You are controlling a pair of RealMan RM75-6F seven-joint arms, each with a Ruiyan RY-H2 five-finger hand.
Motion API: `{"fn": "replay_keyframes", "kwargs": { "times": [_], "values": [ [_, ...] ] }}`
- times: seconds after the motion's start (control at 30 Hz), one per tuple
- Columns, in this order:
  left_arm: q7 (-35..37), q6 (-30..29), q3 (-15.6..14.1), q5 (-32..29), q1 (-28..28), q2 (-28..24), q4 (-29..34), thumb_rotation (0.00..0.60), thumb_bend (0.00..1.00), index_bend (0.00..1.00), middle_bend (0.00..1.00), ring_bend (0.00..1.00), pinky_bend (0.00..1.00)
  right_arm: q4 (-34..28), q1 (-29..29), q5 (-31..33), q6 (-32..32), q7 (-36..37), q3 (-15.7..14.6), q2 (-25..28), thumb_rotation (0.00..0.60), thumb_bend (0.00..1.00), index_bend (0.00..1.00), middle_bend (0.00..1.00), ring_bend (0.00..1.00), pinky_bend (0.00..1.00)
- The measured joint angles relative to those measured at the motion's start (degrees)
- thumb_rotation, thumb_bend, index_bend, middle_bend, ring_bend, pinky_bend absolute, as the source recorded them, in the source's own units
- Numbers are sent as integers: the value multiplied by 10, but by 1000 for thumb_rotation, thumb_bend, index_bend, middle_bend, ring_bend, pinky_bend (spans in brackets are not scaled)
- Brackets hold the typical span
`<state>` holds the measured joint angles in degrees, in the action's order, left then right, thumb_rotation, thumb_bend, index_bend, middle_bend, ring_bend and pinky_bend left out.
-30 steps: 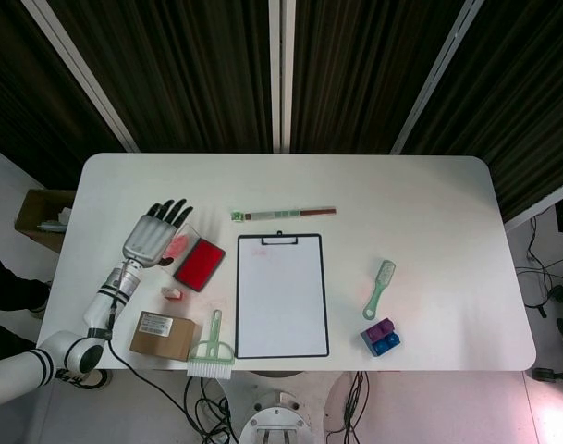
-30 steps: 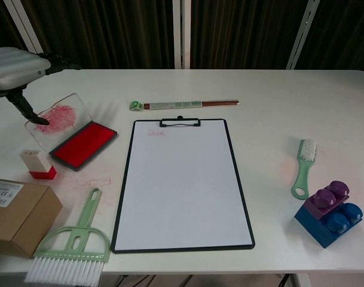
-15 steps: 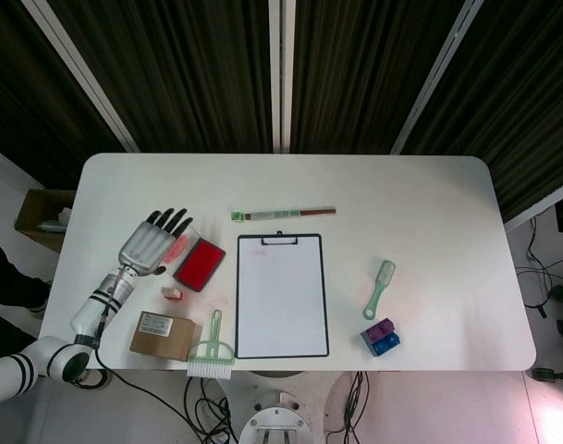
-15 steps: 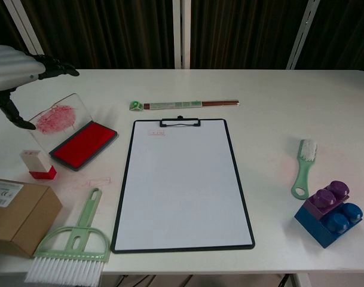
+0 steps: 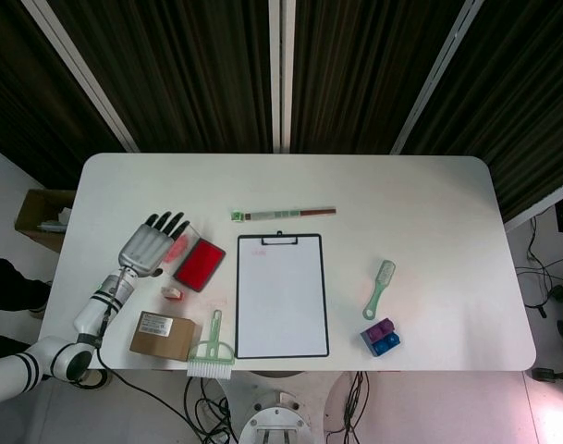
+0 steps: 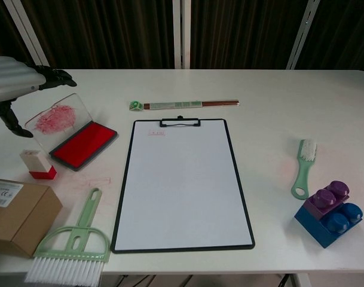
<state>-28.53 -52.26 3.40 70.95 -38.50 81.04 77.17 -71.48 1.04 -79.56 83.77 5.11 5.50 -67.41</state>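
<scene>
Left hand (image 5: 148, 245), fingers spread and holding nothing, is seen hovering just beside the open red ink pad with its clear, red-smeared lid (image 6: 71, 133), near the bench's (image 5: 429, 213) left edge; a small red-based stamp (image 6: 37, 164) is set nearby.

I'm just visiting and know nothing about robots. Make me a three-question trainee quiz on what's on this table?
1. True or false: the left hand holds the small stamp.
2. The ink pad has its lid: A shut, B open, C missing?
3. Fill in: the green brush lies just beyond the blue and purple ____.

Key: 1 false, it hovers with fingers apart beside the ink pad's clear lid. 2 B. 3 blocks.
</scene>
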Motion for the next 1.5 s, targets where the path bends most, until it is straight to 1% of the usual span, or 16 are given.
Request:
{"fn": "replay_keyframes", "kwargs": {
  "times": [0.33,0.53,0.77,0.9,1.03,1.2,1.37,1.5],
  "values": [
    [-1,11,0,-16,-5,12,-27,600,62,34,0,52,163,2,0,4,-5,1,0,0,600,214,0,0,0,0],
    [13,20,2,-22,-8,19,-42,600,62,34,0,52,163,3,1,4,-3,3,1,0,600,214,0,0,0,0],
    [39,25,4,-15,-11,16,-34,600,61,34,0,52,163,1,1,4,-4,2,1,2,600,213,0,0,0,0],
    [33,29,1,-15,-13,10,-25,600,61,34,0,52,163,2,0,4,-5,3,1,1,600,214,0,0,0,0],
    [27,11,-2,-1,-11,9,-17,600,62,30,0,52,163,5,-1,4,-7,4,1,-1,600,214,0,0,0,0],
    [26,-40,-6,46,-5,20,-27,600,61,27,0,52,163,4,-1,3,-6,3,1,-1,600,214,0,0,0,0],
    [15,-53,-15,66,0,25,-35,600,62,26,0,52,163,4,0,5,-5,6,2,2,600,214,0,0,0,0],
    [19,-50,-14,59,3,26,-39,600,61,27,0,52,162,6,-1,4,-8,8,1,0,600,214,0,0,0,0]
  ]
}}
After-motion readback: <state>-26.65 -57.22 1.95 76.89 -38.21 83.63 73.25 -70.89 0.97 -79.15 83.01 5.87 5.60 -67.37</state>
